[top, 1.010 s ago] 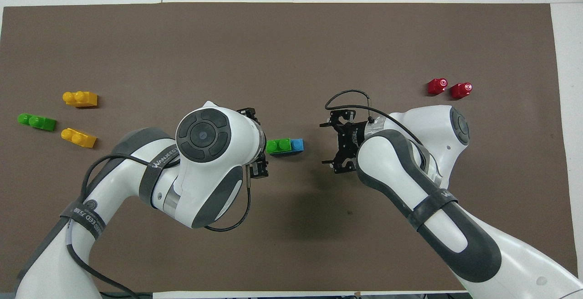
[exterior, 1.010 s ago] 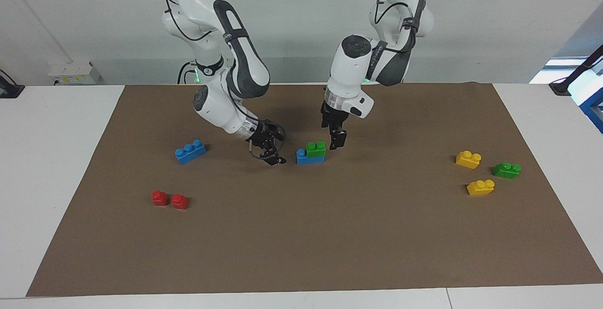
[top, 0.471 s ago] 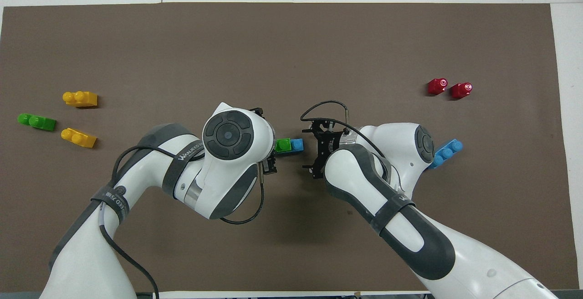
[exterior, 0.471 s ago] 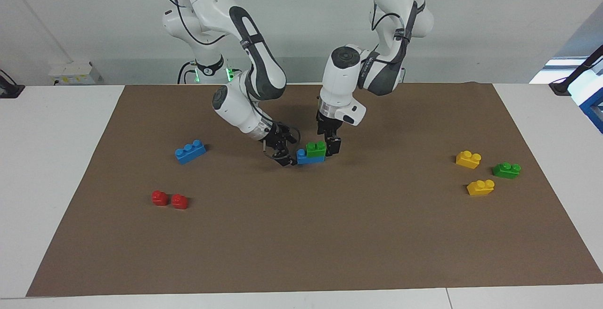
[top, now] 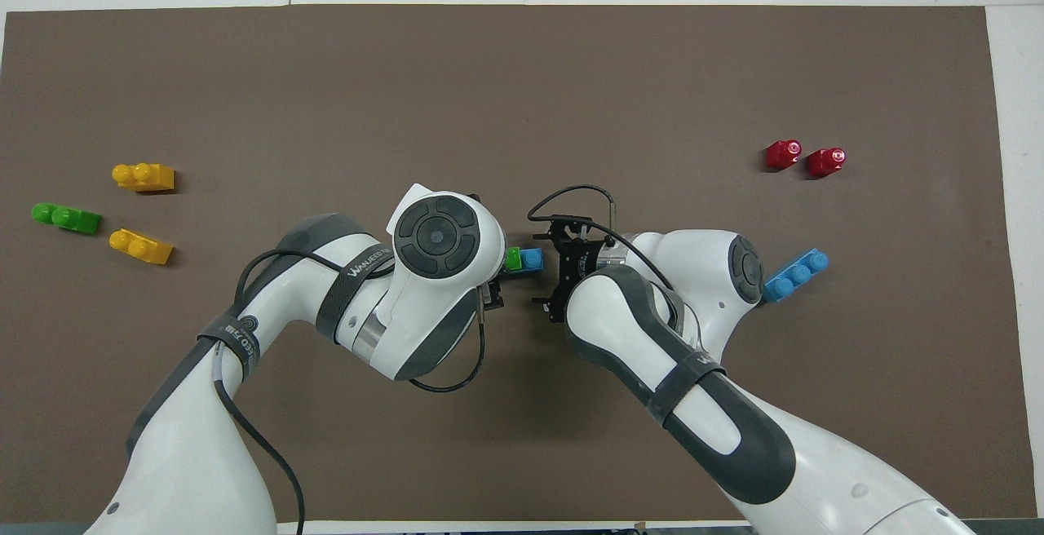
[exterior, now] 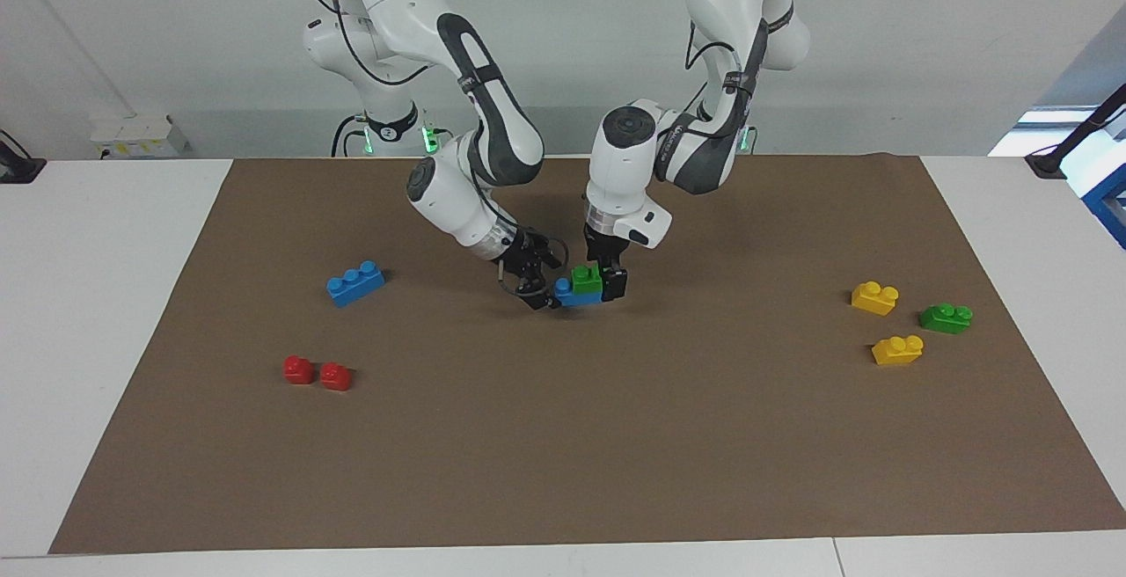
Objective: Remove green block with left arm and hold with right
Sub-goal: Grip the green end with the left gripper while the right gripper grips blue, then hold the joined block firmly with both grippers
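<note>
A green block (exterior: 587, 278) is stacked on a blue brick (exterior: 573, 296) in the middle of the brown mat (exterior: 563, 436); both also show in the overhead view, the green block (top: 514, 258) beside the blue brick's bare end (top: 532, 259). My left gripper (exterior: 605, 285) is down at the green block's end toward the left arm, open, with one finger (exterior: 616, 285) beside the block. My right gripper (exterior: 538, 288) is open and low at the blue brick's other end. In the overhead view the left wrist hides the left gripper. A second green block (exterior: 946, 317) lies toward the left arm's end.
Two yellow bricks (exterior: 874, 297) (exterior: 897, 349) lie beside the second green block. A blue three-stud brick (exterior: 354, 282) and two small red pieces (exterior: 298, 369) (exterior: 335, 376) lie toward the right arm's end.
Both grippers have closed in on the stacked bricks from either end and dropped lower. The stack has stayed in place.
</note>
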`<state>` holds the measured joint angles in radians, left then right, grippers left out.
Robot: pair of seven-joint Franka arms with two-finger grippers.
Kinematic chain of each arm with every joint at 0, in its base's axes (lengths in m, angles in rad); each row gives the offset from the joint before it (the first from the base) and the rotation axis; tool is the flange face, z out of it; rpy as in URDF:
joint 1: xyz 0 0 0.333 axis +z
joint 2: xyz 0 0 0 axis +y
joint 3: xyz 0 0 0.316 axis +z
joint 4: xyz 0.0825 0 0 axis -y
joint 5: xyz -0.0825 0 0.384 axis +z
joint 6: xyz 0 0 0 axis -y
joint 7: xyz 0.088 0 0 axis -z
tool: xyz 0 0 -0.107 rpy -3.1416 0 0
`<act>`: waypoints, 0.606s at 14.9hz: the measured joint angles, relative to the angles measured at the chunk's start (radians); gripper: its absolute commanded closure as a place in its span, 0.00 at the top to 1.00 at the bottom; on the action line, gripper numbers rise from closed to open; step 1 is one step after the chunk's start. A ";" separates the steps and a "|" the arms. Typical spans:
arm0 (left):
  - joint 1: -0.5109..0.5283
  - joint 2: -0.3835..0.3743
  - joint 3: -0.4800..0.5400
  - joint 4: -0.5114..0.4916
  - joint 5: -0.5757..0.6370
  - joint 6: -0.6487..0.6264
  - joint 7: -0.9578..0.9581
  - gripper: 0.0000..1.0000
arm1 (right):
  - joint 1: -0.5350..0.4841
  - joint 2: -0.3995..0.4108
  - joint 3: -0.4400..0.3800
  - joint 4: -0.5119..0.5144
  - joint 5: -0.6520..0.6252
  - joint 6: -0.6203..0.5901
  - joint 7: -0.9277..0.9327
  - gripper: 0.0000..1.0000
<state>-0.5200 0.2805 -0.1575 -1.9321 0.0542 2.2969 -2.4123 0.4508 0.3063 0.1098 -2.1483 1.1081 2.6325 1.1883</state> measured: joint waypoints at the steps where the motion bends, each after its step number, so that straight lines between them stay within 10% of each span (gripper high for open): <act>1: 0.000 0.004 0.000 0.000 0.004 0.003 -0.002 0.88 | 0.006 0.002 0.000 0.000 0.002 0.005 0.000 0.99; 9: 0.000 0.007 0.000 0.002 0.007 0.006 -0.002 0.88 | 0.019 0.002 0.000 0.001 0.004 0.015 0.000 0.99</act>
<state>-0.5200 0.2880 -0.1575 -1.9303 0.0612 2.3033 -2.4148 0.4699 0.3087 0.1097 -2.1468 1.1121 2.6479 1.1883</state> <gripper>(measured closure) 0.110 0.000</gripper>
